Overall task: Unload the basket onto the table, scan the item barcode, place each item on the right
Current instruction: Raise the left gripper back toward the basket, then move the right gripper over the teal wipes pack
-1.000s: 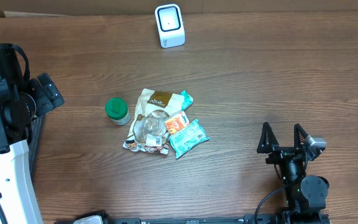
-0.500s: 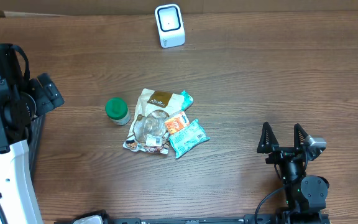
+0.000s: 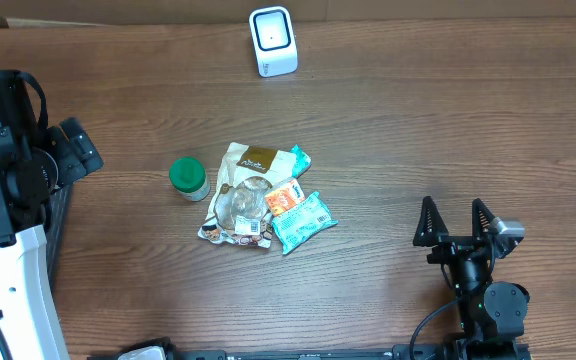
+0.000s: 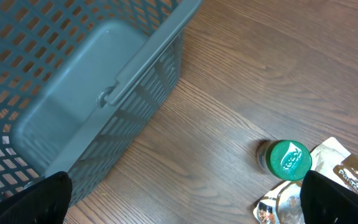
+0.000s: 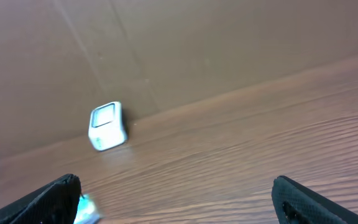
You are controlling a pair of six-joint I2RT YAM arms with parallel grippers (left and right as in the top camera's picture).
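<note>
A white barcode scanner (image 3: pixel 272 40) stands at the table's far edge and shows small in the right wrist view (image 5: pixel 107 126). At mid-table lies a pile of items: a green-lidded jar (image 3: pixel 188 178), a tan and clear snack bag (image 3: pixel 248 190), an orange packet (image 3: pixel 284 198) and a teal packet (image 3: pixel 304 222). My right gripper (image 3: pixel 456 222) sits open low on the right, well apart from the pile, nothing between its fingers. My left gripper (image 4: pixel 182 205) hangs open above the table's left side, with the jar (image 4: pixel 288 159) well off to its right.
A grey mesh basket (image 4: pixel 104 81) stands at the left edge of the table, under my left arm (image 3: pixel 8 170). A brown cardboard wall (image 5: pixel 197 50) rises behind the scanner.
</note>
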